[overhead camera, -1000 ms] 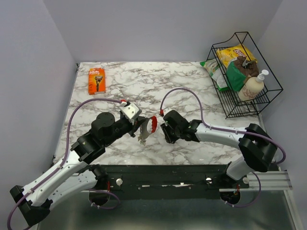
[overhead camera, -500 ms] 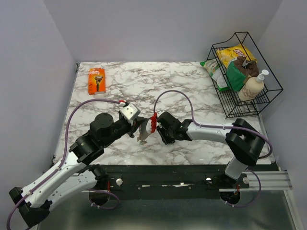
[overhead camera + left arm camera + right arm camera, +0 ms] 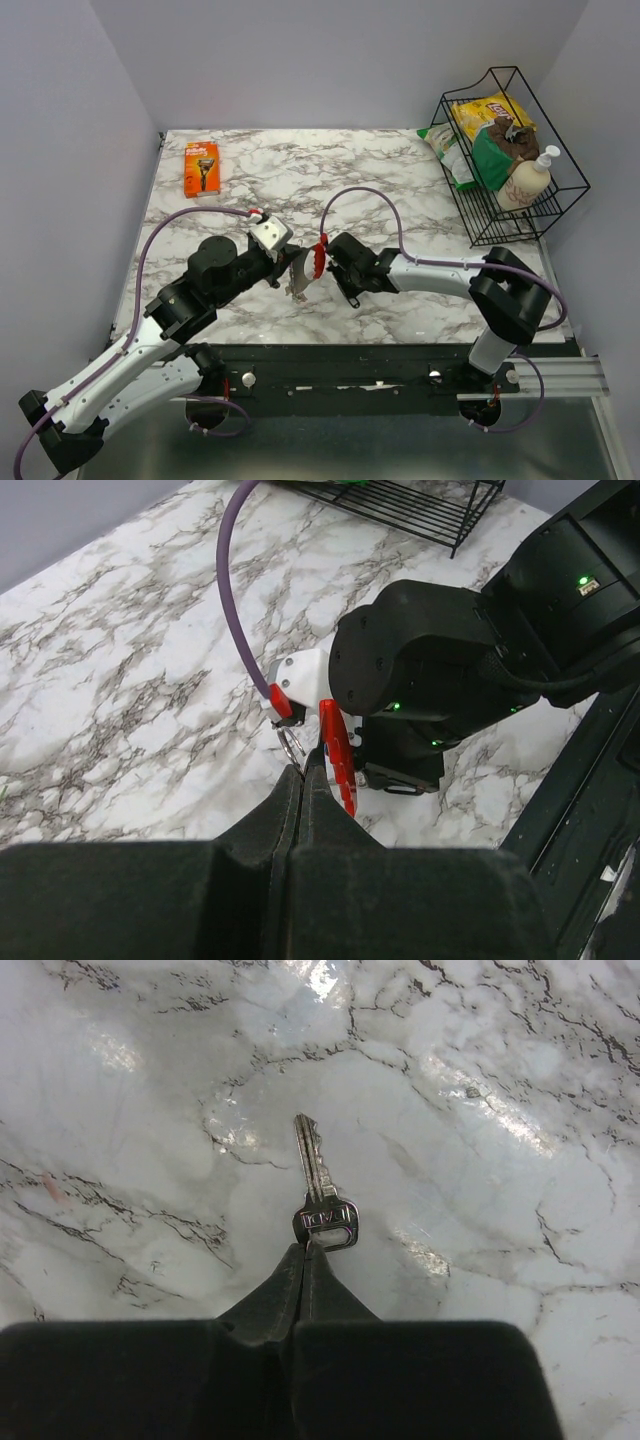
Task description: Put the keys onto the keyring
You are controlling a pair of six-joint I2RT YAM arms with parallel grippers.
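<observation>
Silvery metal sits in the left pincer only, and its grip looks chosen for a threading move. The right pincer (image 3: pixel 305 1252) is shut at the head of a lone key (image 3: pixel 318 1195). Its blade points straight out past the fingertips, flat on the marble table (image 3: pixel 520 1080). The left pincer (image 3: pixel 304 778) is likewise clamped shut, nipping the bunch of keys (image 3: pixel 298 277) near its top. That leaves the red tag (image 3: pixel 337 752) standing up while the silver blades hang below it in the overhead view. Just beside the tag juts what I take for the keyring (image 3: pixel 290 746) (a thin wire loop, too fine to be sure of). Holding the bunch high like this keeps that loop exposed rather than buried among the blades. The left pincer is held well above the right one, over the near middle of the table. I judge the lone key is to be picked up for the loop.
</observation>
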